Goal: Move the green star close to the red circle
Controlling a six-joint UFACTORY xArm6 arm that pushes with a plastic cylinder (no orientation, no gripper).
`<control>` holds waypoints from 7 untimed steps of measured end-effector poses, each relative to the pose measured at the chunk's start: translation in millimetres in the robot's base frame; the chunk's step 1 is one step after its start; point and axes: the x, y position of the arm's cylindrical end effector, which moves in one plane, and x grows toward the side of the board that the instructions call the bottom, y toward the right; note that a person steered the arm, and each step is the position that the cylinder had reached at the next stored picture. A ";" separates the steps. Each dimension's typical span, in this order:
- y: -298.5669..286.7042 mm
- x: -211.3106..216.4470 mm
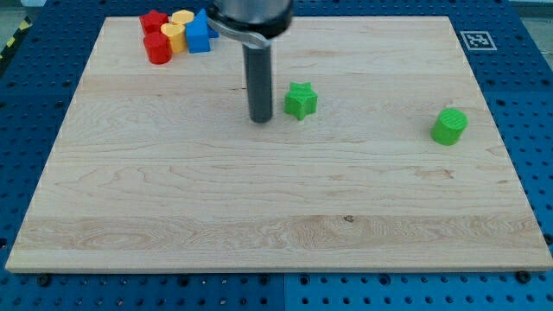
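Note:
The green star (301, 100) lies on the wooden board (259, 216), a little above its middle. My tip (261, 118) rests on the board just to the star's left, a small gap between them. The red circle (158, 48) stands at the view's top left, in a tight cluster of blocks. The rod rises from the tip to the arm's dark body at the view's top.
The cluster also holds another red block (153, 22), two yellow blocks (176, 34), and two blue blocks (199, 33). A green cylinder (449, 126) stands alone at the view's right. A marker tag (476, 39) sits at the board's top right corner.

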 end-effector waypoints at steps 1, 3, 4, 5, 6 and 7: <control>44.4 45.9; 160.8 36.7; 138.6 -1.8; 79.6 -47.5; 28.4 -63.2; 43.8 -63.2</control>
